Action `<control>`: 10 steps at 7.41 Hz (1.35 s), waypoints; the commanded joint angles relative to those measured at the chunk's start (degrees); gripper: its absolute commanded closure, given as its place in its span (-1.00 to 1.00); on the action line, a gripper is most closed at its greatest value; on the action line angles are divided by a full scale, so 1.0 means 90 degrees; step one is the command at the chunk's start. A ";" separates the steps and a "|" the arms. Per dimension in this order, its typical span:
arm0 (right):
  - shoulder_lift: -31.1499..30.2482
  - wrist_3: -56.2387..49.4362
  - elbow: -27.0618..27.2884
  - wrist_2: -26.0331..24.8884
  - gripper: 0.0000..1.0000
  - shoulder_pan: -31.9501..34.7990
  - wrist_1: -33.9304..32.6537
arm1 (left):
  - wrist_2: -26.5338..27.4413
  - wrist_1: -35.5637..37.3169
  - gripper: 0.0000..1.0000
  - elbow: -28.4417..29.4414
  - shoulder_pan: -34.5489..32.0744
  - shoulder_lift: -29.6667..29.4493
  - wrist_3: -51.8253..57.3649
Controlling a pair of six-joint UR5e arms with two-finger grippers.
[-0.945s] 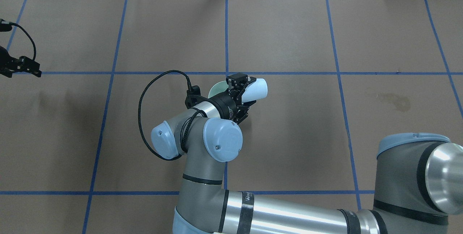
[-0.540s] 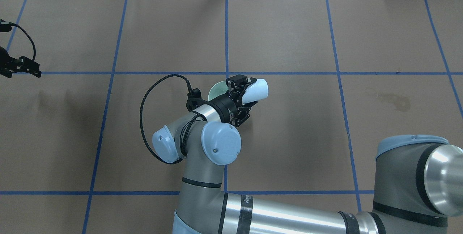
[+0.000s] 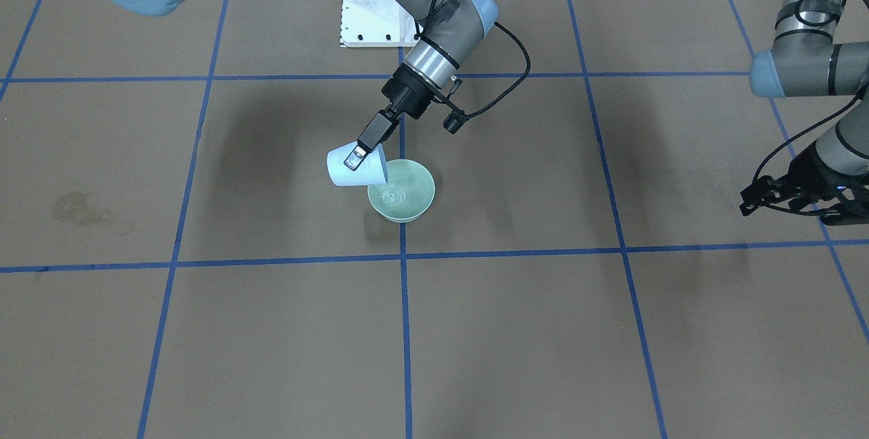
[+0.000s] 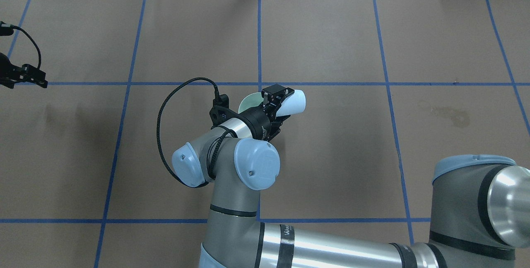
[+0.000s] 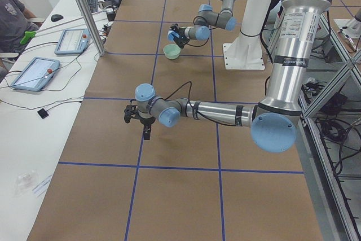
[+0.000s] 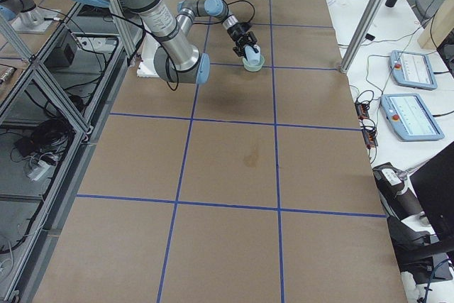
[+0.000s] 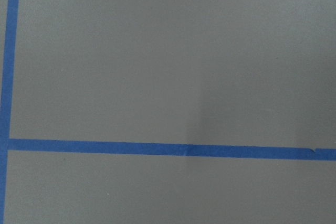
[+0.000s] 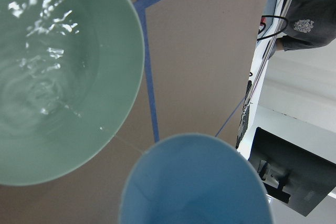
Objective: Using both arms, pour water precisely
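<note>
Pale green bowl [image 3: 417,211] in your front-facing view carries the water [image 3: 399,192] as a faint glossy sheen. The right gripper [image 3: 354,158] is clamped on the light blue cup [image 3: 341,173], tipped at the bowl's ten o'clock. In the right wrist view you see ripples and white glints. In the overhead view the left gripper [image 4: 39,78] sits at nine o'clock over the tabletop [image 4: 331,32]; whether it is apart or together, you cannot tell.
</note>
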 commanded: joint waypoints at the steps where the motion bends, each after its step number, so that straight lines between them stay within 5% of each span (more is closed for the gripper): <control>1: -0.0942 0.0939 0.1556 0.0601 0.89 0.0185 0.0621 | 0.0000 0.0000 -1.00 -0.0041 0.0000 0.0000 0.0000; 3: -0.2203 0.1128 0.3247 0.1583 0.88 0.0729 0.1559 | 0.0000 0.0000 -1.00 -0.0041 0.0000 -0.0039 0.0000; 5: -0.3529 0.1585 0.4061 0.2175 0.88 0.1219 0.2543 | 0.0000 0.0000 -1.00 -0.0041 0.0000 -0.0068 0.0000; 8: -0.5841 0.1587 0.4289 0.3803 0.95 0.2507 0.5632 | 0.0010 0.0000 -1.00 -0.0187 0.0000 -0.0049 -0.0098; 10: -0.7514 0.1654 0.4047 0.4069 1.00 0.2987 0.8114 | 0.0010 0.0000 -1.00 -0.0216 0.0000 -0.0029 -0.0107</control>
